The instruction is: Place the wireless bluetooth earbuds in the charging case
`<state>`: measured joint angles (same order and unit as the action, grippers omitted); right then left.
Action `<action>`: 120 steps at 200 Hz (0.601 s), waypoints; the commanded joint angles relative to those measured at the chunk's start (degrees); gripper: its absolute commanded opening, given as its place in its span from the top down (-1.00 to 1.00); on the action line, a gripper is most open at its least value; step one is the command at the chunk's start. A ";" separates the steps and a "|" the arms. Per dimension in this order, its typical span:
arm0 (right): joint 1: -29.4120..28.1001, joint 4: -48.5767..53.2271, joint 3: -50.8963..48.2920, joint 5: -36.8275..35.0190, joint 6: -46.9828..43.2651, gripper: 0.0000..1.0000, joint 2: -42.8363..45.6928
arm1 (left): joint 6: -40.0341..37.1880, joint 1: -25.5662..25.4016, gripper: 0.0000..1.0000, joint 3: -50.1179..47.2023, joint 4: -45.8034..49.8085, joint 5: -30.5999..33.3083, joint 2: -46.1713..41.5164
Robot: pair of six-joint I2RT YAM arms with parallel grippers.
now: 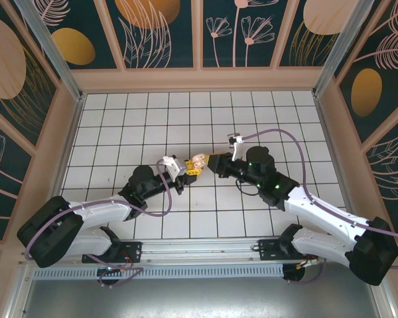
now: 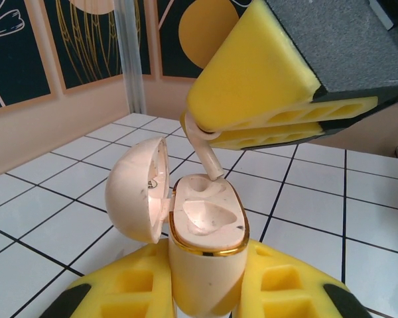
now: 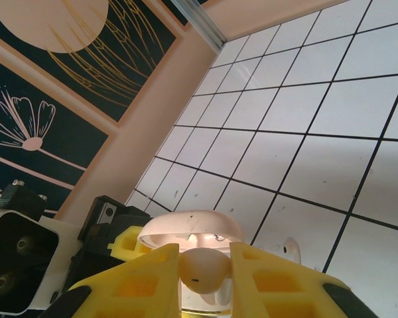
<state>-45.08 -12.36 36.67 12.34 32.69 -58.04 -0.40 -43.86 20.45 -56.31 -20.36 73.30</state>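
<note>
The cream charging case [image 2: 200, 265] with a gold rim stands upright between the yellow pads of my left gripper [image 2: 205, 281], which is shut on it. Its lid [image 2: 136, 192] hangs open to the left and both sockets look empty. My right gripper [image 3: 205, 265] is shut on one of the earbuds [image 3: 202, 268], its stem [image 2: 209, 156] pointing down at the case's far socket. In the top view the two grippers [image 1: 188, 168] [image 1: 212, 163] meet at mid-table around the case [image 1: 198, 161]. A second small white earbud [image 3: 290, 250] lies on a tile just beyond the case.
The floor is white tile with black grid lines [image 1: 152, 119], enclosed by peach walls with dark floral panels [image 1: 159, 33]. A metal post [image 2: 129, 53] stands in the far left corner. Open tiles surround the grippers on all sides.
</note>
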 commanded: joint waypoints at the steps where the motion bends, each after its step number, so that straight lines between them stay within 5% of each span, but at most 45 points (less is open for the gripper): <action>1: -0.65 -2.47 0.07 0.10 -1.66 0.56 -0.69 | 0.71 0.17 0.89 1.53 -1.68 0.35 -0.76; 120: -1.89 -0.37 -0.06 -3.74 -3.75 0.56 -1.15 | 2.64 0.14 0.89 1.62 -3.36 0.93 -2.35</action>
<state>-45.91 -13.65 36.67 10.85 31.16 -58.94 0.69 -43.88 20.47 -56.34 -20.32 72.79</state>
